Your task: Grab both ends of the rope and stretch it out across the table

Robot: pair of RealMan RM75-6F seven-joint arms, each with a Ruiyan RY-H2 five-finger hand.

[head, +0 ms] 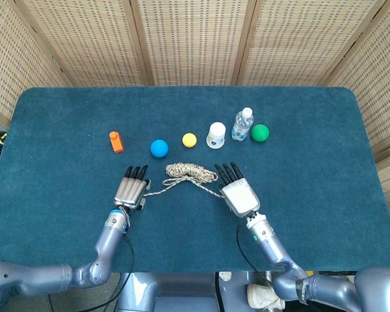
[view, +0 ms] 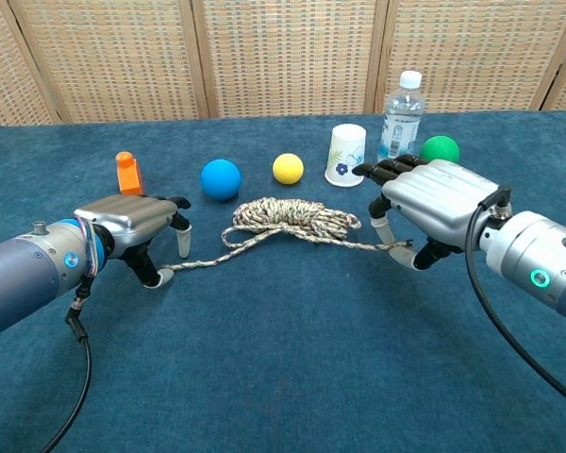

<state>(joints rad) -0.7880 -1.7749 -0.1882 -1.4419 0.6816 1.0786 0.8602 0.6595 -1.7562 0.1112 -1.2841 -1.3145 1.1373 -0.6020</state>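
The rope (head: 187,171) lies as a speckled beige coil at the table's middle, shown also as the rope (view: 292,217) in the chest view. One loose strand runs from each side of it. My left hand (head: 131,188) rests palm down over the left strand's end (view: 170,269). That end lies beside the thumb tip, and the fingers are apart. My right hand (head: 237,192) is palm down over the right strand's end (view: 406,247), which lies between a lowered finger and the thumb. Only the right hand visibly pinches the rope.
Behind the rope stands a row of objects: orange block (head: 116,141), blue ball (head: 158,148), yellow ball (head: 189,139), white paper cup (head: 216,135), water bottle (head: 242,124), green ball (head: 260,132). Wicker screens close off the back of the blue table (head: 52,117).
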